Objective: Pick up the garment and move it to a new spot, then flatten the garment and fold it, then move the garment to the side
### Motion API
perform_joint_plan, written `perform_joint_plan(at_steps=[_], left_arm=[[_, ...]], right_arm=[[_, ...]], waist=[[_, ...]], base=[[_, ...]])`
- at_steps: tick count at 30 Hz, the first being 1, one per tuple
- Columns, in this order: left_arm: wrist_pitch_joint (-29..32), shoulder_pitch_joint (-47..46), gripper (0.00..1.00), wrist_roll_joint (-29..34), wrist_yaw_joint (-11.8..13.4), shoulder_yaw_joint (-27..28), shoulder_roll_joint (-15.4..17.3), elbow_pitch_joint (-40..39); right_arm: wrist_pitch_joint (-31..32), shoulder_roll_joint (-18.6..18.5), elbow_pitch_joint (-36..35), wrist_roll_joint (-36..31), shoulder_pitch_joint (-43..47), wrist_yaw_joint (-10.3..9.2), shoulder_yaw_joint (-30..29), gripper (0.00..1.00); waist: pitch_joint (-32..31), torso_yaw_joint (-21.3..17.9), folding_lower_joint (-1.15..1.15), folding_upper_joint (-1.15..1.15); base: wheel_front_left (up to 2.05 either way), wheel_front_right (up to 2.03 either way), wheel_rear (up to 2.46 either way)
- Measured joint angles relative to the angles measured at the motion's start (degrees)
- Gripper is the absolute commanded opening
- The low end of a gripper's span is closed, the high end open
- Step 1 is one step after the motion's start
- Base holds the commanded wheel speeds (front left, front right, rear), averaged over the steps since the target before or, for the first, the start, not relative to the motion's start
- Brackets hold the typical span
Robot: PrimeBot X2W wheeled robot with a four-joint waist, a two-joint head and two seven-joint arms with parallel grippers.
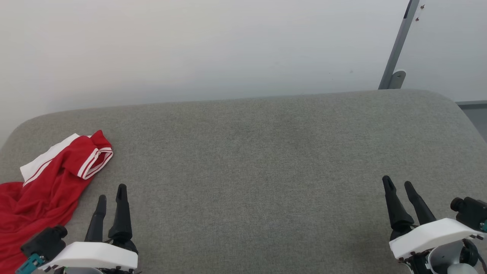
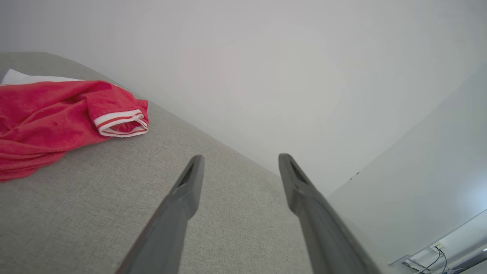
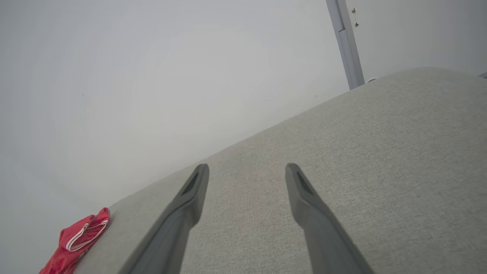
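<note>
No readable text, label, brand or number anywhere.

The head camera looks forward and down on the grey fabric surface [image 1: 243, 152], with the wall [image 1: 190, 45] at 12 o'clock. The wrist cameras skim low behind the left claw [image 2: 240, 156] and right claw [image 3: 247, 165], facing that wall. All share the garment [image 1: 49, 182], at 8 o'clock from the head and closest to the left wrist.
</note>
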Motion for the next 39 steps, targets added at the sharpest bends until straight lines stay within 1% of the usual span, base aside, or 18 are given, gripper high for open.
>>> perform_joint_plan(at_steps=[16,39], left_arm=[[-2.2,0.9,1.00,8.5,-0.6,0.5,0.5,0.0],[-5.1,1.4,1.00,19.9,-1.3,1.0,1.5,0.1]], right_arm=[[-1.6,-0.5,-1.2,-9.1,0.3,0.01,0.2,1.00],[-3.5,-1.6,-2.4,-19.9,0.3,0.02,1.2,1.00]], waist=[[-0.9,-0.3,0.00,0.00],[-1.9,-0.7,0.00,0.00]], base=[[0.00,0.00,0.00],[0.00,0.00,0.00]])
